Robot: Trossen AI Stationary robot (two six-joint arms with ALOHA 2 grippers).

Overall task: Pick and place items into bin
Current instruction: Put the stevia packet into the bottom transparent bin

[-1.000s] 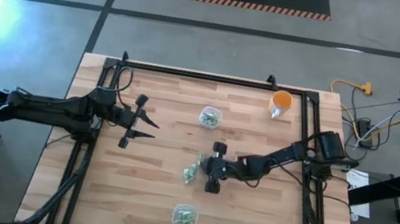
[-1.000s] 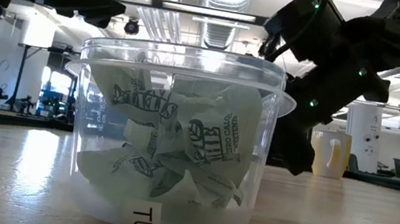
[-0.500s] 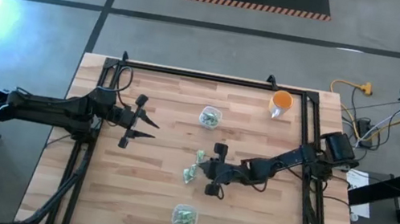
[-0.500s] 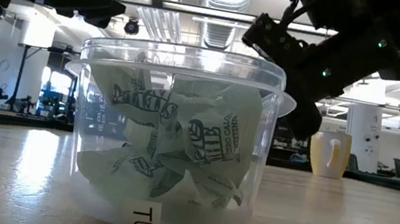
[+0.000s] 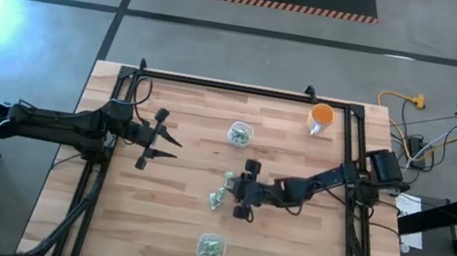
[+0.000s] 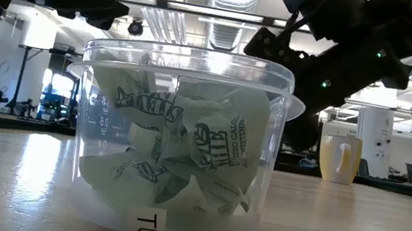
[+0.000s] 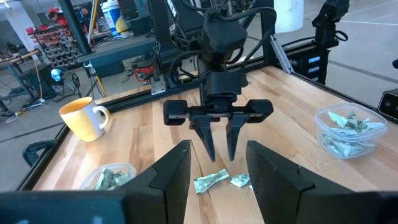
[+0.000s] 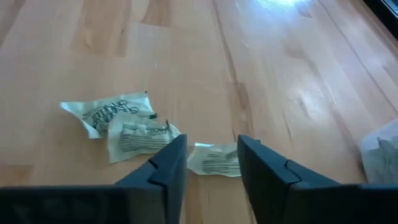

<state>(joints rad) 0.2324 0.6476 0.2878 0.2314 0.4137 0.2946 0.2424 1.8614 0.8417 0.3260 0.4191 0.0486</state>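
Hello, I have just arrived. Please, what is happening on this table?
A two-armed robot is putting small wrapped pieces into clear tubs. The right gripper hangs, jaws apart, over three loose pieces at mid-table, holding nothing. The left gripper waits open at the left. The nearest tub is already well filled. An orange cup stands at the far edge.

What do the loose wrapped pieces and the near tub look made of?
The loose pieces look like thin crinkly paper or film, matte pale green with printed lettering, creased and folded. The near tub looks like clear, glossy plastic: the crumpled pieces inside show through its wall, and its rim catches the light.
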